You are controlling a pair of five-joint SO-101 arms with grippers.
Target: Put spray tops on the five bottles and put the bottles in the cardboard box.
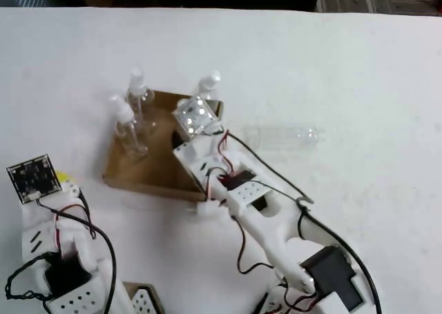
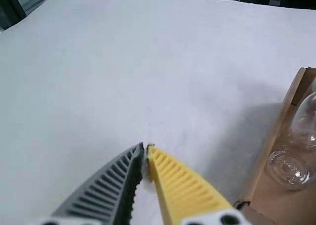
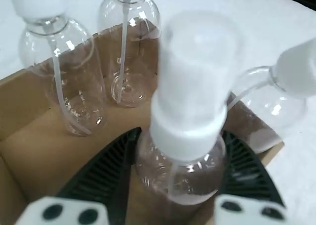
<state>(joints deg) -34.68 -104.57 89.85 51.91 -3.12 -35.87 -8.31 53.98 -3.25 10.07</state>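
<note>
The bottle (image 3: 177, 178) in the right tool (image 3: 180, 136) was clear plastic with rounded shoulders and a white spray top (image 3: 195, 76). The tool's two ribbed black fingers (image 3: 106, 173) were clamped on its body from either side. It was held upright inside the cardboard box (image 1: 159, 165), close to one corner, though I could not tell whether its base touched the floor of the box. Two capped bottles (image 3: 66, 81) stood upright side by side along one wall, with thin dip tubes showing through their clear sides. A leaning bottle (image 3: 274, 99) sat tilted at another corner of the box. A fifth bottle (image 1: 283, 136) lay on its side on the desk (image 1: 331, 65), well apart from the box. The desk was white and matte, and the room beyond its far edge was dark. The box was shallow, brown and plain, with raw-cut edges. The left tool (image 2: 146, 148) hung over bare desk just beside the box, its grey and yellow ribbed fingers clenched tip to tip.
</note>
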